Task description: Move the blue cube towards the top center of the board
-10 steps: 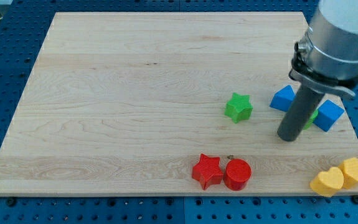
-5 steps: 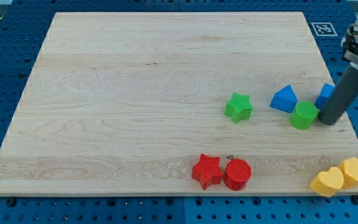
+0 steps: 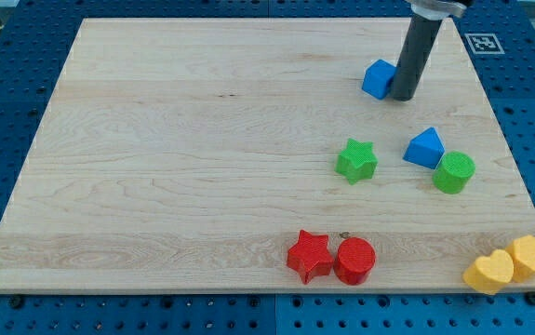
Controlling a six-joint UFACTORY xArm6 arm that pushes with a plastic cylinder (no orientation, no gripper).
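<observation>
The blue cube (image 3: 376, 78) sits on the wooden board (image 3: 202, 158) in the upper right part, right of the top centre. My tip (image 3: 403, 95) stands against the cube's right side, touching it. The dark rod rises from there to the view's top edge and hides part of the cube's right face.
A green star (image 3: 356, 160), a blue wedge-shaped block (image 3: 424, 148) and a green cylinder (image 3: 453, 172) lie at the right middle. A red star (image 3: 309, 256) and red cylinder (image 3: 354, 260) sit near the bottom edge. A yellow heart (image 3: 488, 272) and another yellow block (image 3: 530, 256) lie at the bottom right corner.
The blue cube has moved from the board's right edge up and to the left, with my tip behind it. The green cylinder is now uncovered.
</observation>
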